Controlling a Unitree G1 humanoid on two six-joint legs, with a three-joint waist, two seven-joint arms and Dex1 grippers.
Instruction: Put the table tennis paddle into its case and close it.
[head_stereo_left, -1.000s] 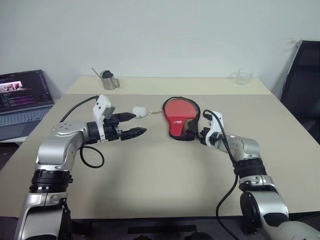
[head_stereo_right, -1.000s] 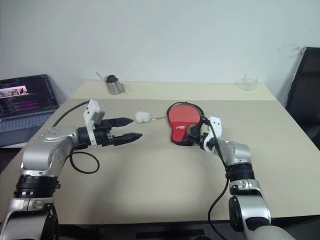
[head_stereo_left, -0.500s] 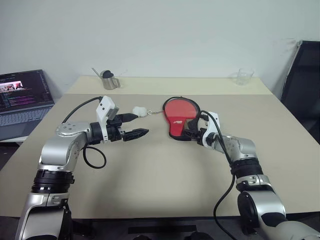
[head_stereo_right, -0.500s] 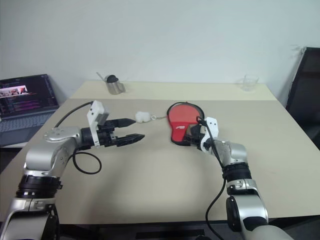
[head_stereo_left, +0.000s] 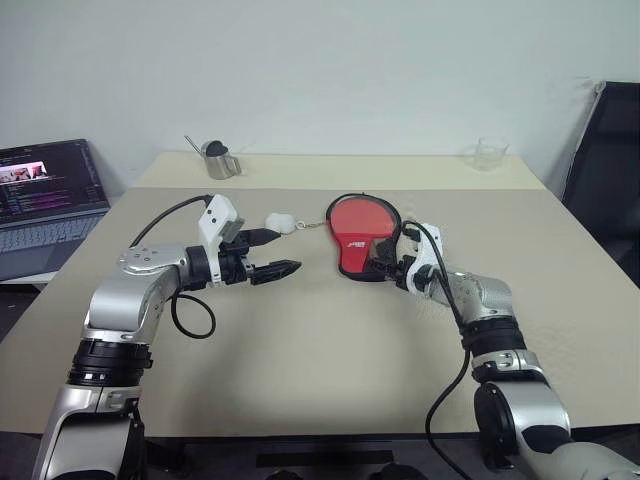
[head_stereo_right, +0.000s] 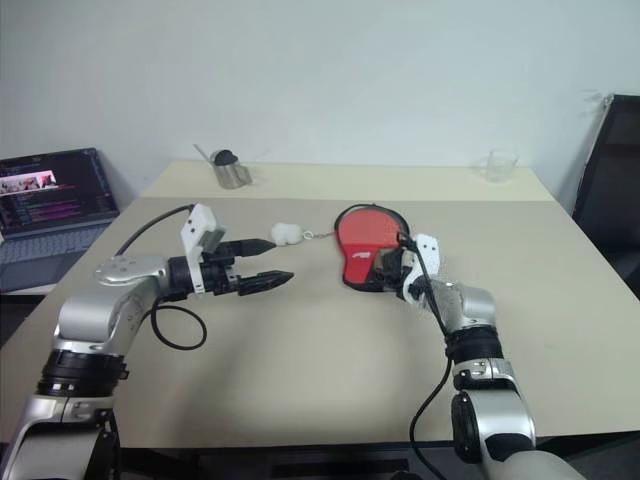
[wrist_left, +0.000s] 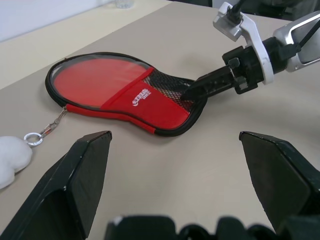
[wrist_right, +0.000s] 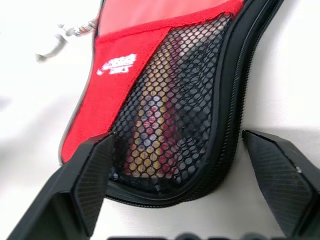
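We face a beige tabletop (head_stereo_left: 300, 340) against a plain pale wall (head_stereo_left: 350, 70), a black chair (head_stereo_left: 610, 170) beyond its right edge.

It looks like an office or lab room: a plain beige bench (head_stereo_left: 300, 350) against a bare white wall (head_stereo_left: 330, 70), an open laptop (head_stereo_left: 45, 200) with windows on its screen on a desk at the left, and a black office chair (head_stereo_left: 605, 160) at the right.
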